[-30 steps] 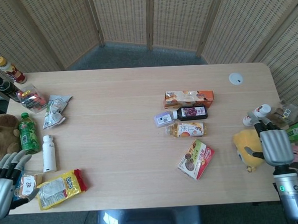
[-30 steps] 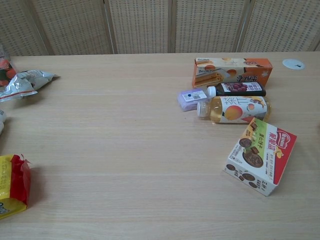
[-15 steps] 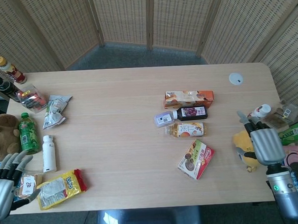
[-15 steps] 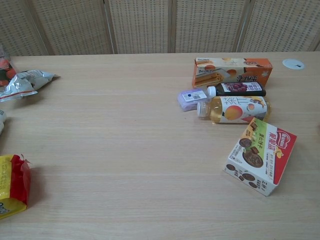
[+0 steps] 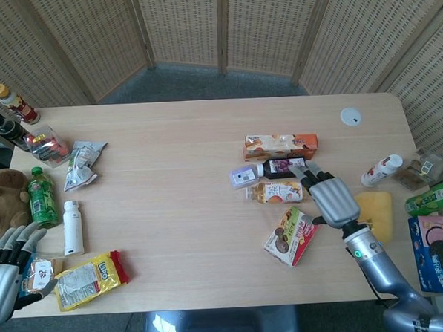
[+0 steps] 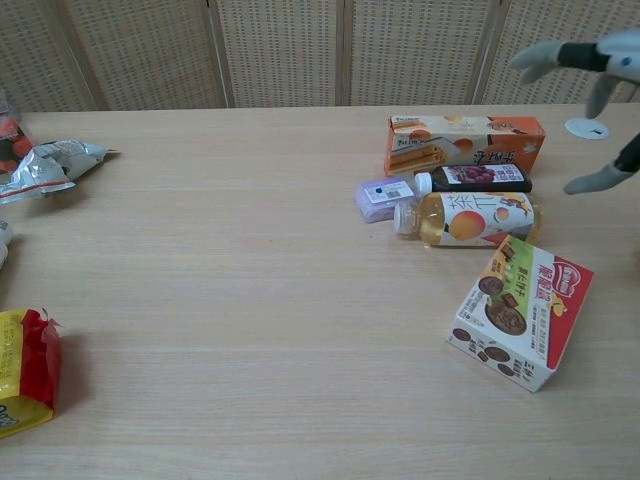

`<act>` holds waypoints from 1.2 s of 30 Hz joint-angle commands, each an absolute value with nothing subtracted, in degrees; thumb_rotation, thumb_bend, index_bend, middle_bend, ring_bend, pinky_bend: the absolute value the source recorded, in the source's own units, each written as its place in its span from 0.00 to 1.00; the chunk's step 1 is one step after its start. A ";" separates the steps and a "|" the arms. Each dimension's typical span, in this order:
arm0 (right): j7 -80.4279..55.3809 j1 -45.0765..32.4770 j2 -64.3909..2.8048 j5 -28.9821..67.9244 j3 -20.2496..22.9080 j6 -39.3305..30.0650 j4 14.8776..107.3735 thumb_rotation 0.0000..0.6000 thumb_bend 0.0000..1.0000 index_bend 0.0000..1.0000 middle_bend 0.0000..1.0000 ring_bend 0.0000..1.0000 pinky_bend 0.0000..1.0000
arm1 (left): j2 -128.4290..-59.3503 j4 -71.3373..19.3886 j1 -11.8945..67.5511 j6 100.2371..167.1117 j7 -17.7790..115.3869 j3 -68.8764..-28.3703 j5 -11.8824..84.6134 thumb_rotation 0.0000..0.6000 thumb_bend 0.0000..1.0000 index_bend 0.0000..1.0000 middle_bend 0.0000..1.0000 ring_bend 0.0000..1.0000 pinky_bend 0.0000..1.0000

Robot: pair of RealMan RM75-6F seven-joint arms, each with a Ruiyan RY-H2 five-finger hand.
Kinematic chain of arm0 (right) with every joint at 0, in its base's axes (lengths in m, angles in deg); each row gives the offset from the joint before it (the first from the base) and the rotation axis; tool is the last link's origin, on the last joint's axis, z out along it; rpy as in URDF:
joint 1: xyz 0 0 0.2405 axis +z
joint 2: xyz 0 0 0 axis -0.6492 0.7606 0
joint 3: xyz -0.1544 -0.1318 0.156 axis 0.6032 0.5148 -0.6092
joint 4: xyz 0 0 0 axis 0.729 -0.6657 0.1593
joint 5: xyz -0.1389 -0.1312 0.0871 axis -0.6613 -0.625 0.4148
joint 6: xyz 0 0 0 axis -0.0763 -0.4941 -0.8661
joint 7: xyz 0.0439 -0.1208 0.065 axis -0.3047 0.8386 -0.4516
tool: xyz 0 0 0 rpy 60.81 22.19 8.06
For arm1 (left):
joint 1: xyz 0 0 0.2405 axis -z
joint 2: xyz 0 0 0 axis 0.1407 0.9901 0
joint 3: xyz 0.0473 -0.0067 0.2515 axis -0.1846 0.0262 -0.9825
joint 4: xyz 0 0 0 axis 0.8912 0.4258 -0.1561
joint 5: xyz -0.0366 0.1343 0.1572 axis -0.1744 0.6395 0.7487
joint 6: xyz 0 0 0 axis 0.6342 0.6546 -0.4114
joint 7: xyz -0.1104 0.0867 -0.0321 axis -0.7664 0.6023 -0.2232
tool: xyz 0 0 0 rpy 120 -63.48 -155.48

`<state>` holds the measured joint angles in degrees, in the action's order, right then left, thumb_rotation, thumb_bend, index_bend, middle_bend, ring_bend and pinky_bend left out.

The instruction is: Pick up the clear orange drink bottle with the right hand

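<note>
Left hand (image 5: 6, 278): at the near-left table corner, fingers spread, holding nothing; parked clear of the work, by the look of it.
Far-left clutter: brown plush toy (image 5: 3, 198), green bottle (image 5: 39, 196), white bottle (image 5: 73, 227), yellow snack bag (image 5: 88, 279), silver packet (image 5: 81, 164); well apart from the task area.
Table (image 5: 179, 213): light wood, carrying all items.
Purple packet (image 5: 244, 177): just left of the centre cluster, beside the bottle caps.
Orange carton (image 5: 280, 145): lying flat on the far side of the cluster.
Dark bottle (image 5: 284, 166): on its side, between the orange carton and the target.
Clear orange drink bottle (image 5: 275, 192): on its side, cap to the left, not yet lifted; dark bottle just beyond, snack box just nearer, so a crowded grasp.
Snack box (image 5: 290, 236): tilted, near side of the cluster.
Right hand (image 5: 331, 197): above the right end of the clear orange drink bottle, fingers (image 6: 545, 58) spread and empty; contact with the bottle not discernible; likely posed to close round the body.
Yellow plush toy: right of the hand.
White disc (image 5: 350, 116): far right.
</note>
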<state>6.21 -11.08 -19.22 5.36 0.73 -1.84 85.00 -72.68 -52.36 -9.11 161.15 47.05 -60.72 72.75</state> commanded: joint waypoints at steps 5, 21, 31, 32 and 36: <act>7.21 -3.87 -25.02 12.70 -1.60 6.61 79.61 1.00 0.10 0.01 0.16 0.12 0.34 | -72.82 -51.74 -9.09 160.93 46.48 -60.62 72.21 1.00 0.22 0.12 0.07 0.00 0.00; 7.02 1.32 -32.11 18.56 -0.98 10.53 70.42 1.00 0.12 0.00 0.03 0.00 0.10 | -73.23 -51.20 -8.36 159.53 46.23 -60.24 71.10 1.00 0.22 0.12 0.07 0.00 0.00; 3.86 2.43 -34.47 18.68 0.04 12.12 65.35 1.00 0.11 0.00 0.03 0.00 0.00 | -73.24 -51.24 -8.25 159.37 46.30 -60.14 70.76 1.00 0.22 0.12 0.07 0.00 0.00; 3.50 2.51 -34.66 18.67 0.11 12.32 64.89 1.00 0.11 0.00 0.04 0.00 0.00 | -73.26 -51.27 -8.24 159.42 46.34 -60.13 70.86 1.00 0.22 0.12 0.07 0.00 0.00; 1.83 2.44 -35.77 18.86 0.66 12.98 62.68 1.00 0.12 0.00 0.06 0.00 0.01 | -73.34 -51.20 -8.28 159.55 46.28 -60.14 70.89 1.00 0.22 0.12 0.07 0.00 0.00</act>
<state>2.26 2.45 -35.35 18.76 0.40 12.67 63.25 -73.33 -51.21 -8.27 159.55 46.28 -60.14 70.89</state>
